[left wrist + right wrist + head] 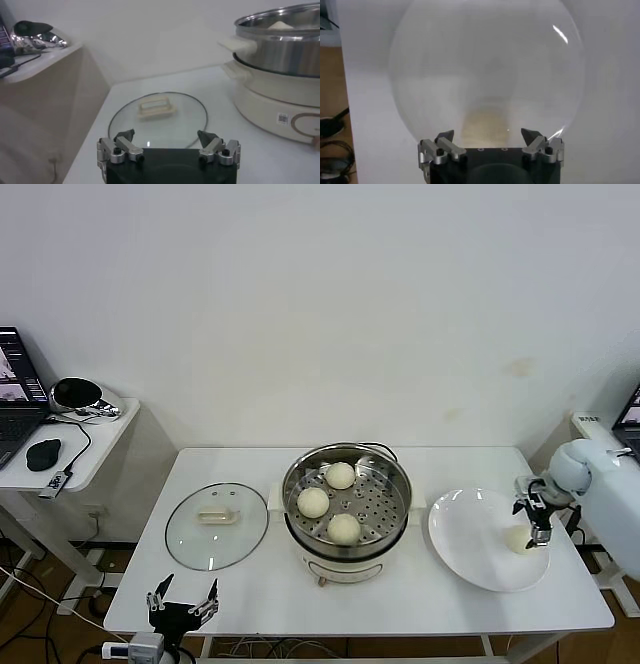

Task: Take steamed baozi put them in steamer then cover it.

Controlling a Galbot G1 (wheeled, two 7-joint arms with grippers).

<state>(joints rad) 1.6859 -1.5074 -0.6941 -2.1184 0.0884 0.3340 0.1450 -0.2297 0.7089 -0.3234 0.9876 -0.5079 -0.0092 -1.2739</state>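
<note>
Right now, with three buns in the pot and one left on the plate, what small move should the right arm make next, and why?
Probably lower the right hand a little and close on the last baozi. It hangs open just over that bun on the white plate, while the steamer holds three and the cover lies on the table. The left hand waits open near the table's front edge.

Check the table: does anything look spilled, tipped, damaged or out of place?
Nothing stands out. Three baozi sit in the steamer, one baozi remains on the plate, and the cover lies flat beside the steamer.
</note>
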